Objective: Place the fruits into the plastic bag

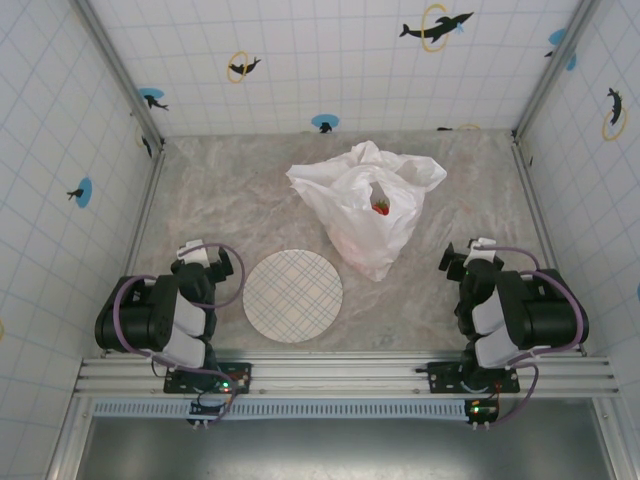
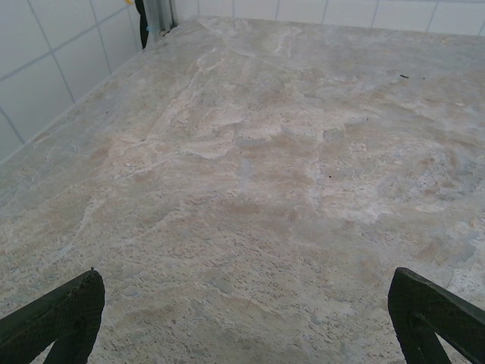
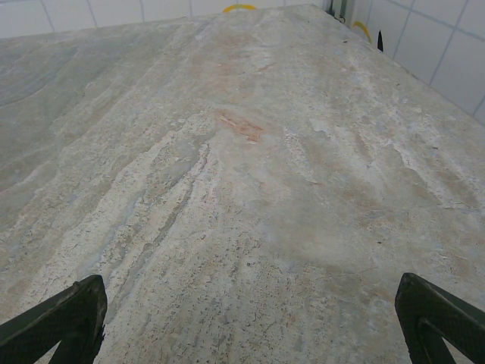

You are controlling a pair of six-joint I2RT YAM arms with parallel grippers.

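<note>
The bag [image 1: 365, 215] sits crumpled on the table [image 1: 230, 190], back of centre. Its mouth faces up, and a red strawberry [image 1: 381, 207] with a green top shows inside. The plate [image 1: 293, 296] lies just beside the bag's near left corner. Both arms are folded back at the near edge. The left gripper [image 2: 244, 277] and right gripper [image 3: 250, 279] have their jaws spread wide over bare tabletop, holding nothing.

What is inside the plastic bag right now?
Through the mouth of the plastic bag one red strawberry with a green top shows. The wrinkled white film covers the rest of the inside, so any other fruit there, and how many, cannot be told.
</note>
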